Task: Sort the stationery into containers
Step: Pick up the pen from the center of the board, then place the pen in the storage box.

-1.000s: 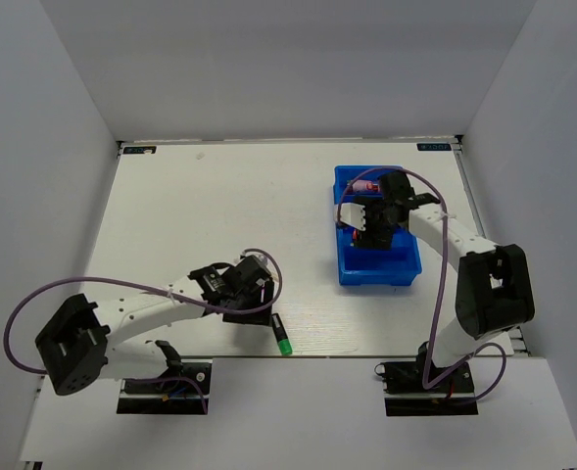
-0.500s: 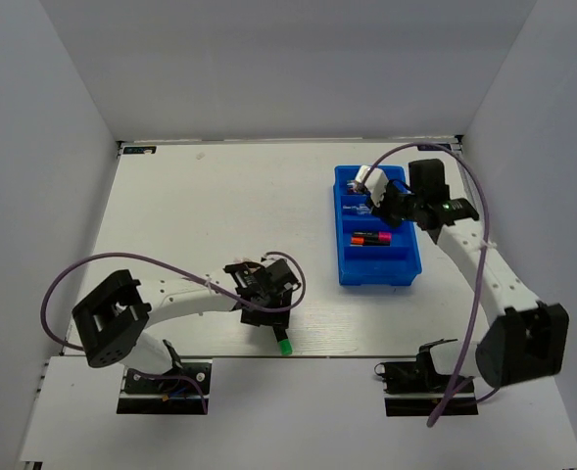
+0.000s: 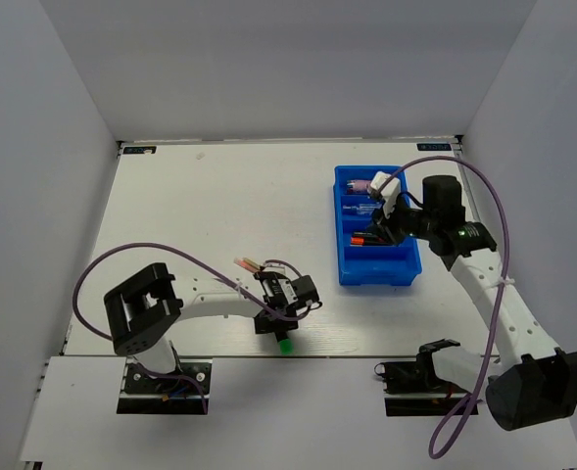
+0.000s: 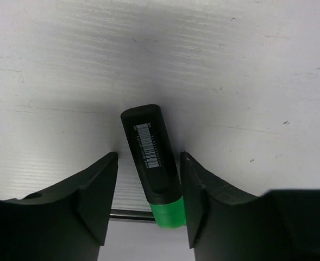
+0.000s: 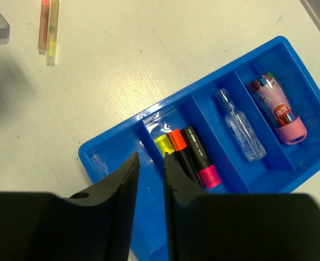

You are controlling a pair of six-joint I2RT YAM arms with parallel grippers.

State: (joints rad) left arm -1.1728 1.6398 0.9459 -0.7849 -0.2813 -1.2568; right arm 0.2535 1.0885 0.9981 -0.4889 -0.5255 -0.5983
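A black highlighter (image 4: 148,142) with a green cap (image 4: 168,213) lies on the white table near its front edge (image 3: 281,341). My left gripper (image 4: 149,160) is open and straddles it. The right finger (image 4: 195,185) touches the highlighter, and a gap remains on the left. The blue bin (image 3: 376,277) stands at the right. Its compartments hold yellow, orange and pink capped highlighters (image 5: 189,155), a clear bottle (image 5: 238,130) and a pink tube (image 5: 279,109). Above the bin (image 5: 108,157) hovers my right gripper (image 5: 150,160), its jaws slightly open with nothing between them. Two thin sticks (image 5: 46,27) lie on the table.
The sticks (image 3: 247,264) rest just behind the left arm's wrist. The table's front edge seam (image 4: 128,215) runs under the green cap. White walls enclose the table on three sides.
My left gripper has moved right over the green-capped highlighter and its jaws have narrowed around it. The right gripper has lifted off the bin toward the right; its jaws shut, then parted a little.
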